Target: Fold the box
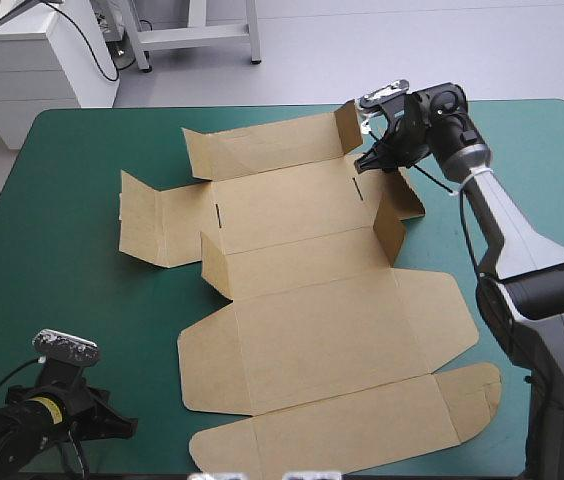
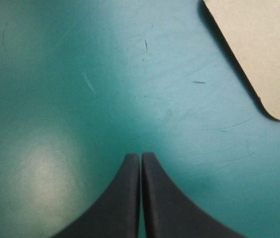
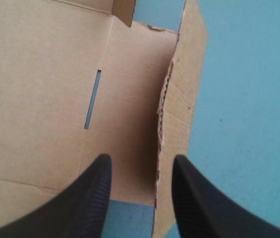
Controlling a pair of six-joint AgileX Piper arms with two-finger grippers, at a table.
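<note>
While the brown box (image 1: 312, 300) lies spread across the middle of the teal-green counter (image 1: 72, 300), its far flaps stand partly raised and its near panels lie flat. At the far right flap, the right hand (image 3: 141, 161) holds its black fingers apart, with the flap's ragged upright edge between them. By the counter's near left corner, the left hand (image 2: 140, 156) is closed on nothing, fingers together over bare cover, with a rounded corner of the box ahead.

Faintly scratched teal-green cover (image 1: 77, 290)
</note>
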